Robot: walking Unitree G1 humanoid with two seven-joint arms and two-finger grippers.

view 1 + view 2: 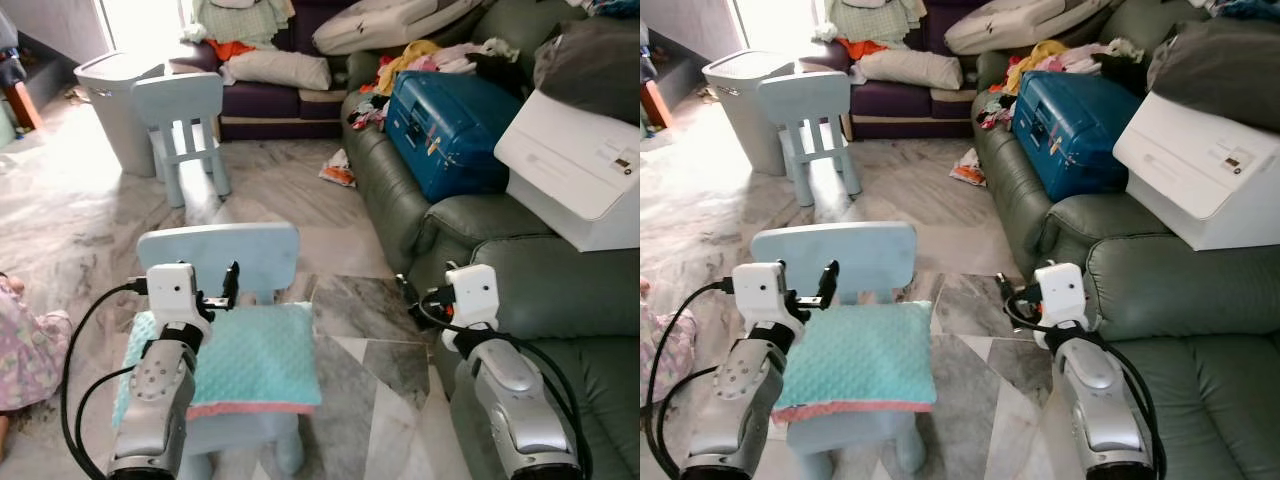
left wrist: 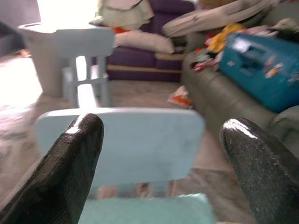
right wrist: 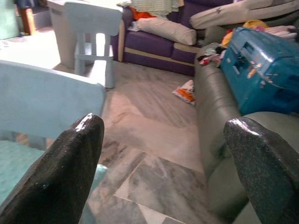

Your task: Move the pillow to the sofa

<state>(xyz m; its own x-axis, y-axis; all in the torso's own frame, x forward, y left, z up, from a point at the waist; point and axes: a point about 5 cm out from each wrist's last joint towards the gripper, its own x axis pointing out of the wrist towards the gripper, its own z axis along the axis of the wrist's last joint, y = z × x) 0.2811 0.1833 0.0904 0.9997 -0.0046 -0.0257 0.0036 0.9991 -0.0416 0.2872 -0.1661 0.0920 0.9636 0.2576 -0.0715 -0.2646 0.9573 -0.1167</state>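
The pillow [image 1: 250,362] lies flat on the small chair [image 1: 220,250] seat, ungrasped, so the move to the sofa [image 1: 560,300] at three o'clock is wholly undone. The left tool [image 1: 228,285] hovers spread above the pillow's far edge; the right tool [image 3: 159,158] hangs spread and empty beside the chair.

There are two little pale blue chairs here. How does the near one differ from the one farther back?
The near chair has a turquoise pillow lying on its seat; the far chair looks bare. The near chair stands right before the robot, with the left gripper above its pillow, both grippers open; the far chair stands by a grey bin near the purple sofa. They look like the same pale blue child's chair, backrests alike.
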